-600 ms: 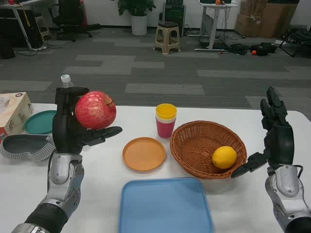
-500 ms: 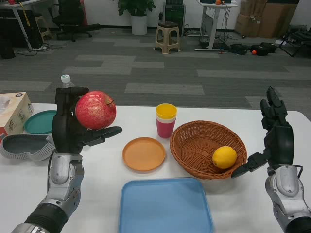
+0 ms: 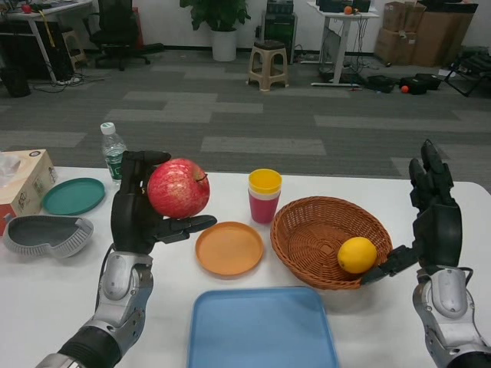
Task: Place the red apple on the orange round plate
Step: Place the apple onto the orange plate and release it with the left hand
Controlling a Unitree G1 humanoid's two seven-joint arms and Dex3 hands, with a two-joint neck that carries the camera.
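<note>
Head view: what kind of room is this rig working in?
Most likely an open office or lab space: grey carpet tiles, a black swivel office chair beside a desk at the back left, stacked brown cardboard boxes and a potted green plant.

red apple (image 3: pixel 178 188), orange plate (image 3: pixel 229 248), blue tray (image 3: pixel 262 330), yellow lemon (image 3: pixel 357 254)

A: Where does the single camera sit?
B: In the robot's head, facing forward and down over the white bench (image 3: pixel 46 291), close enough that both silver forearms rise from the bottom edge.
A: And farther off?
B: Grey carpeted floor (image 3: pixel 253 115), then a beige plastic stool (image 3: pixel 268 65) along the far side
</note>
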